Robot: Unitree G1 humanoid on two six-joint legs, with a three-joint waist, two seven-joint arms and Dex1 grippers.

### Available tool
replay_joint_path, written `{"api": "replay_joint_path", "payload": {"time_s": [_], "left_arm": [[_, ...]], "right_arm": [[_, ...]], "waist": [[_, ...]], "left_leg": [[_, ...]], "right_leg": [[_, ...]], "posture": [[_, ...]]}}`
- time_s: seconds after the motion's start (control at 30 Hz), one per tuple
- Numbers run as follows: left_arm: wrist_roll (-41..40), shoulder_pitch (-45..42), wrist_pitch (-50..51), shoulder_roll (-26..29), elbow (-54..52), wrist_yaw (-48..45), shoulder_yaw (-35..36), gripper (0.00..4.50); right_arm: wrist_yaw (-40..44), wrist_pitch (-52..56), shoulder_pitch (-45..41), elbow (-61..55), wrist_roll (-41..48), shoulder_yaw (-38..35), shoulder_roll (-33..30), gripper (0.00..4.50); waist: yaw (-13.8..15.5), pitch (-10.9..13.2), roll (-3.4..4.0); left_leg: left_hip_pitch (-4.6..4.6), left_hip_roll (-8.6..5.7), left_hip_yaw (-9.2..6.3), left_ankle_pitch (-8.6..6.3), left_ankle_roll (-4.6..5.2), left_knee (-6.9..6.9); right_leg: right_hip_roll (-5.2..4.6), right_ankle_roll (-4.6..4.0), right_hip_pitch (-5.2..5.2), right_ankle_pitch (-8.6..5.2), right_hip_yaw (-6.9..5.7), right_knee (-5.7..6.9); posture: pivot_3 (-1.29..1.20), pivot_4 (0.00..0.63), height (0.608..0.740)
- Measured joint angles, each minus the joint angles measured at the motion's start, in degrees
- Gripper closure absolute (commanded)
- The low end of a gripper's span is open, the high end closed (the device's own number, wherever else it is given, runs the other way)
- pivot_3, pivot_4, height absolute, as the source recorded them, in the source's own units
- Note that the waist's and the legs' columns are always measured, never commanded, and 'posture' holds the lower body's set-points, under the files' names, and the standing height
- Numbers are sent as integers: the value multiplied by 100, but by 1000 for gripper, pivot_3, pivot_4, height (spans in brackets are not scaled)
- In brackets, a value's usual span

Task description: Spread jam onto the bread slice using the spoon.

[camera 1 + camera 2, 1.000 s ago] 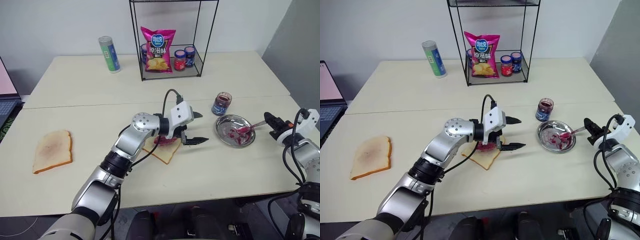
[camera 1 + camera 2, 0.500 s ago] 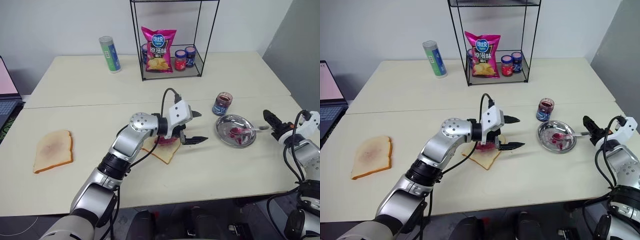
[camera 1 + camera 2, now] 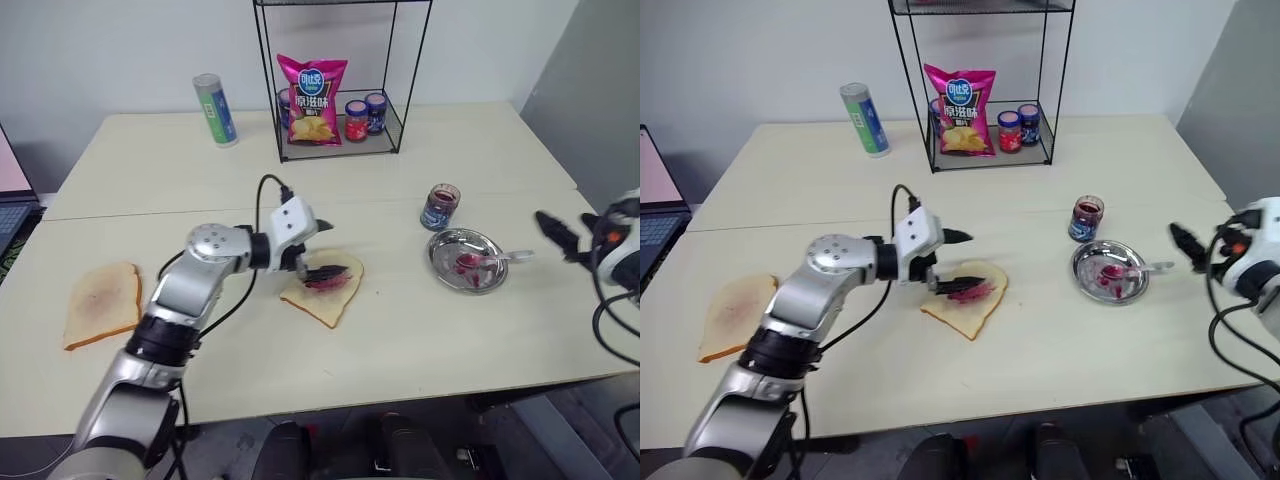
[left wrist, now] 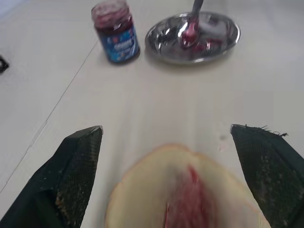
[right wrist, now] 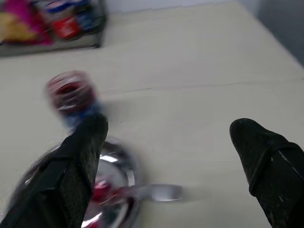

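You are wrapping up spreading: spoon (image 3: 492, 259) lying in dish (image 3: 440, 262), jam (image 3: 322, 281) sitting on bread (image 3: 325, 293) mid-counter, both tools, left (image 3: 322, 249) and right (image 3: 556, 232), gaping empty; next, probably just withdrawing.

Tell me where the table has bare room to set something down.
Free: the front strip between the bread slice and the round metal dish; the stretch between the plain slice and the left gripper; the back corner right of the wire rack. Crowded: around the dish, where the spoon rests beside the open jar.
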Motion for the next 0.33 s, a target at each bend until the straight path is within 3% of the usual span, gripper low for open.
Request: {"api": "replay_joint_path", "payload": {"time_s": [0.2, 0.33], "left_arm": [[-442, 521, 643, 692, -543, -212, 621, 0], [-705, 1382, 962, 1230, -988, -315, 1106, 0]], "right_arm": [[1373, 548, 721, -1610, 803, 251, -753, 16], [1857, 784, 1266, -2269, 1113, 359, -986, 16]], "waist": [[91, 5, -10], [89, 9, -30]], "left_leg": [[-10, 4, -13, -1, 0, 7], [-9, 3, -11, -2, 1, 7]], "right_leg": [[-28, 2, 7, -1, -11, -11], [-33, 6, 8, -3, -7, -17]], "posture": [[0, 150, 740], [0, 150, 740]]}}
